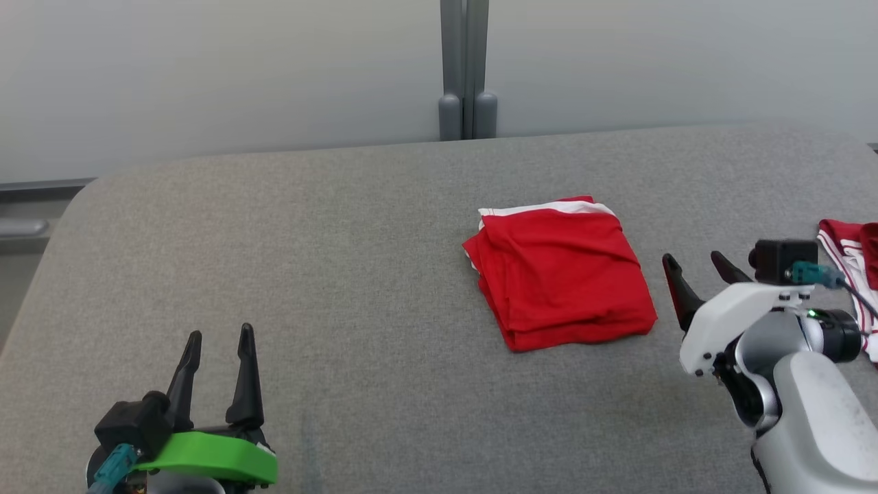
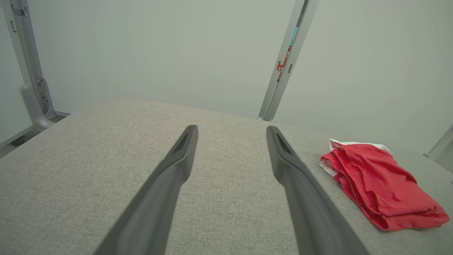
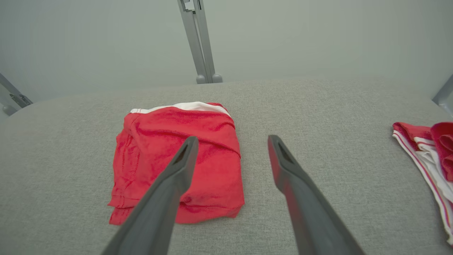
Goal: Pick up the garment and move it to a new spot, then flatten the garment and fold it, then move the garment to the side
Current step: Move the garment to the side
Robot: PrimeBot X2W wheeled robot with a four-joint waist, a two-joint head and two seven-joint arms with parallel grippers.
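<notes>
A red garment [image 1: 561, 274] with a white band along its far edge lies folded into a rough square on the grey table [image 1: 343, 240], right of centre. My right gripper [image 1: 694, 264] hovers open just off its right edge, empty. The right wrist view shows the garment [image 3: 177, 173] under and left of the right gripper [image 3: 231, 141], whose left finger overlaps the cloth. My left gripper [image 1: 221, 335] stands open and empty at the near left, far from the garment. From the left wrist the garment [image 2: 378, 184] lies to the right of the left gripper [image 2: 231, 129].
Another red and white piece of clothing [image 1: 850, 261] lies bunched at the table's right edge, also in the right wrist view [image 3: 430, 156]. A grey post [image 1: 466, 68] stands behind the table against a pale wall. Bare grey tabletop stretches across the left half.
</notes>
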